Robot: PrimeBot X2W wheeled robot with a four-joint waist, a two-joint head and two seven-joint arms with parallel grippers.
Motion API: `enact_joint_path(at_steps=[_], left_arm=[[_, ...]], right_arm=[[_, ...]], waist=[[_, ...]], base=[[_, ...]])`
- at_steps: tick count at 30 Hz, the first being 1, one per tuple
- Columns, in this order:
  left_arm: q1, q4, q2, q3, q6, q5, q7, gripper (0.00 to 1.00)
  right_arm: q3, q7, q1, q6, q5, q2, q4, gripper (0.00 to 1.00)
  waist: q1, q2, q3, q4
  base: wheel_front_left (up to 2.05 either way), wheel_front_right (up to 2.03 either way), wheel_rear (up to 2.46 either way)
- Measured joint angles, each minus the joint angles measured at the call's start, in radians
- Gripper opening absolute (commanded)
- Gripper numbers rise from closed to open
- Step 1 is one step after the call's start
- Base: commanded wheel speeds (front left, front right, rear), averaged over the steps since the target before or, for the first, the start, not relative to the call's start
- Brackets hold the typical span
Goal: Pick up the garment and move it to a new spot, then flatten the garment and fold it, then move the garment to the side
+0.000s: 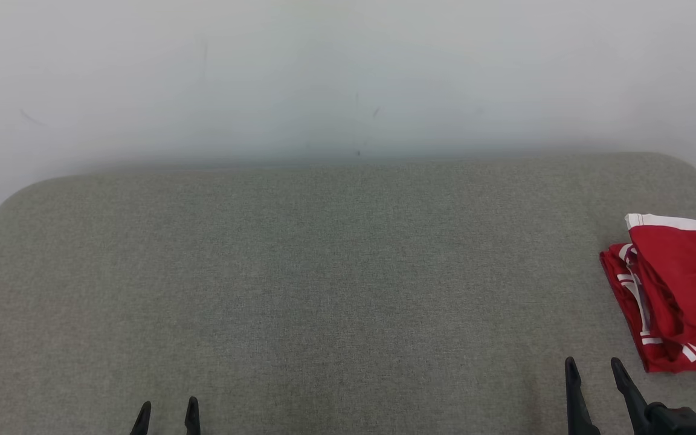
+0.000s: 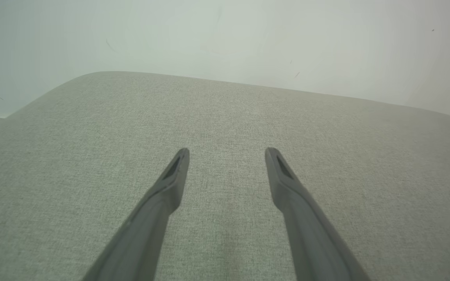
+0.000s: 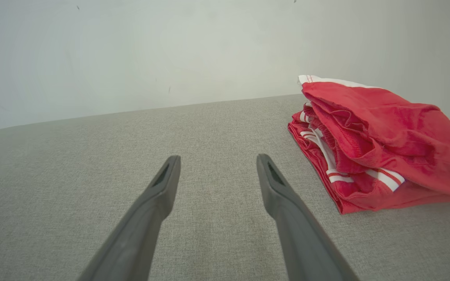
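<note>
Lying folded in a loose stack just ahead and to the right of the right claw (image 1: 593, 361), which is spread and empty, the garment (image 1: 677, 290) touches neither claw; the left claw (image 1: 169, 402) gapes too, well away; a one-layer pinch could unravel the slumped pile.

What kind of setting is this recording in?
Probably an indoor garment-folding station: a grey fabric-covered surface against a plain white wall, with one folded red garment lying on it.
</note>
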Motion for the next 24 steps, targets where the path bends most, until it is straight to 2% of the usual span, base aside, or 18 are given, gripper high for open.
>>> enact_joint_path(at_steps=[17, 18, 24], left_arm=[[-0.001, -0.017, 0.000, 0.003, -0.008, -0.002, 0.000, 1.00], [-0.001, -0.016, 0.000, 0.003, -0.008, -0.004, 0.000, 0.00], [0.009, 0.038, -0.002, 0.001, -0.008, -0.003, 0.005, 0.00]], right_arm=[[0.005, -0.009, -0.001, 0.000, 0.006, 0.000, 0.006, 1.00], [0.005, -0.009, 0.000, 0.000, 0.007, 0.000, 0.008, 0.00], [0.005, -0.003, 0.017, 0.000, 0.008, 0.003, 0.064, 0.00]], waist=[[0.0000, 0.0000, 0.008, 0.000], [0.0000, 0.0000, 0.008, 0.001], [0.0000, 0.0000, 0.009, 0.001]], base=[[0.00, 0.00, 0.00], [0.00, 0.00, 0.00], [0.00, 0.00, 0.00]])
